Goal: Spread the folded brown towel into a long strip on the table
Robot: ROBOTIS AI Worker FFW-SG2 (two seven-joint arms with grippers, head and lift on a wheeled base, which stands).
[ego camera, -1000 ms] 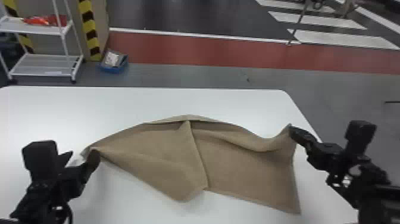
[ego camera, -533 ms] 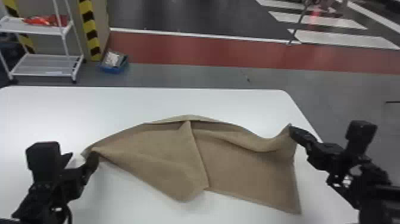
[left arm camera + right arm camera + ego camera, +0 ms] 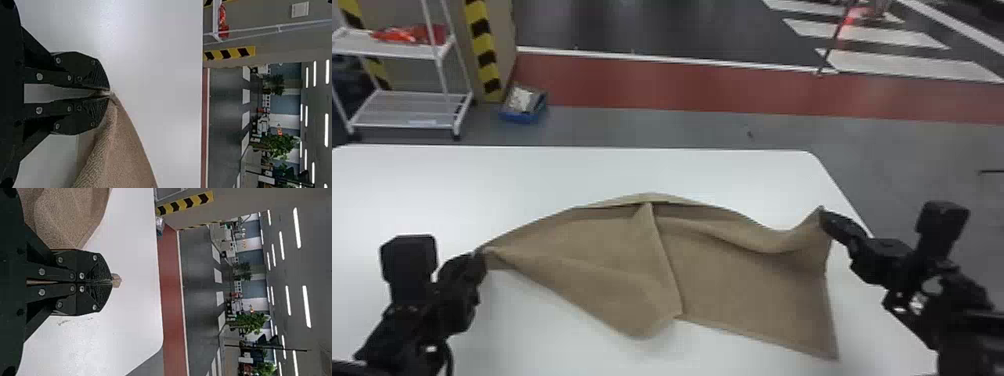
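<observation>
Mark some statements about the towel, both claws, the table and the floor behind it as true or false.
1. The left claw is shut on the towel. True.
2. The right claw is open and free of the towel. False: it is shut on it, and a bit of cloth pokes out past the claw.
3. The towel is already a flat, even strip. False: a folded edge crosses its middle, and the cloth rises in a wave near the right claw.
4. A blue box stands on the floor beyond the table. True.
5. The tabletop is dark. False: it is white.
</observation>
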